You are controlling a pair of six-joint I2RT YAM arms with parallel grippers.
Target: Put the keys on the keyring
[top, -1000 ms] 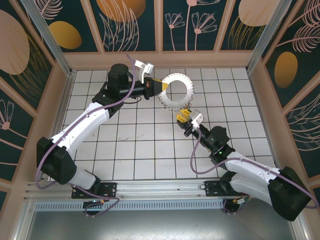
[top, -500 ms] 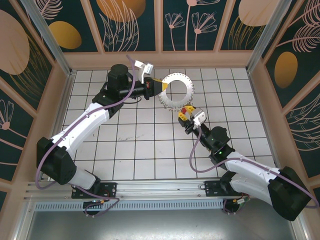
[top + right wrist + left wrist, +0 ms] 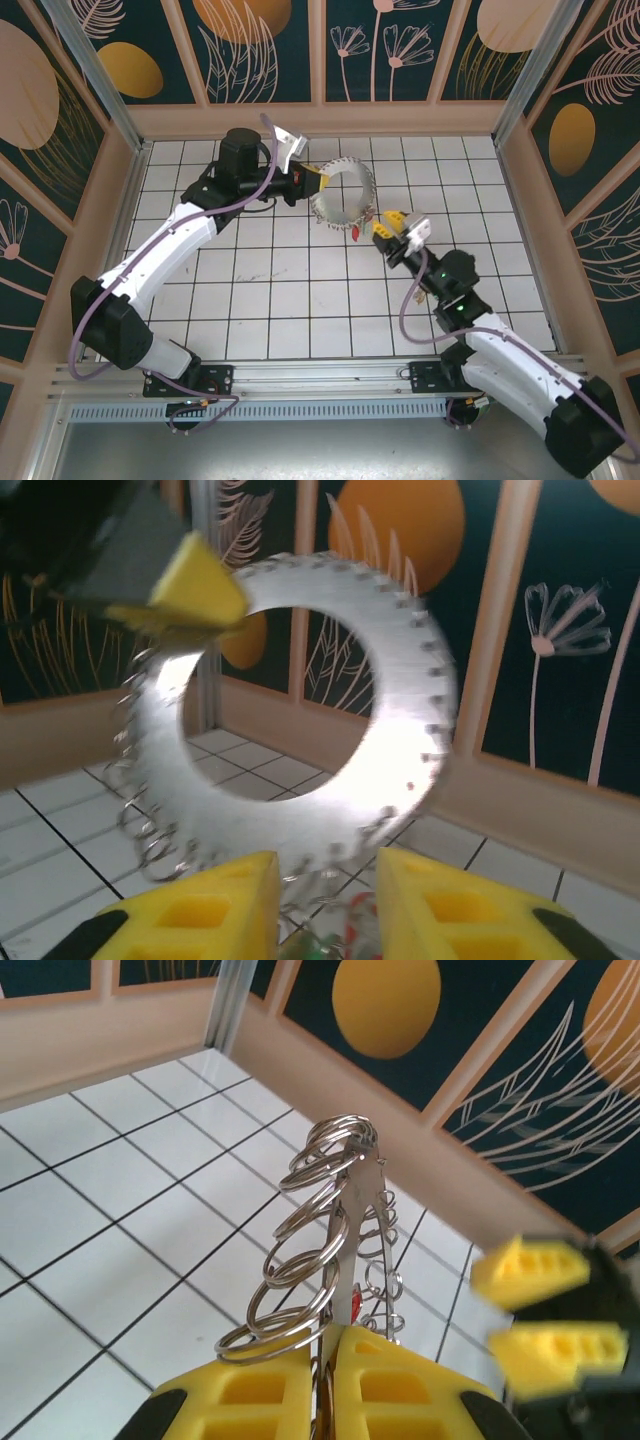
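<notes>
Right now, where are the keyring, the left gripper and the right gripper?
keyring [image 3: 425, 695]: right wrist view, right side of its flat band.
left gripper [image 3: 325, 1385]: left wrist view, between its yellow fingertips.
right gripper [image 3: 328, 872]: right wrist view, between its yellow fingertips.

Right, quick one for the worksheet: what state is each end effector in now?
Left end effector: closed on the keyring.
Right end effector: open, fingers apart just short of the keyring.

Keyring [image 3: 343, 192], gripped by left fingers [image 3: 250, 1405], stands tilted just ahead of right fingers [image 3: 200, 910]; back wall [image 3: 320, 118] near behind. Worktop [image 3: 280, 290] open between the 2 arms.
</notes>
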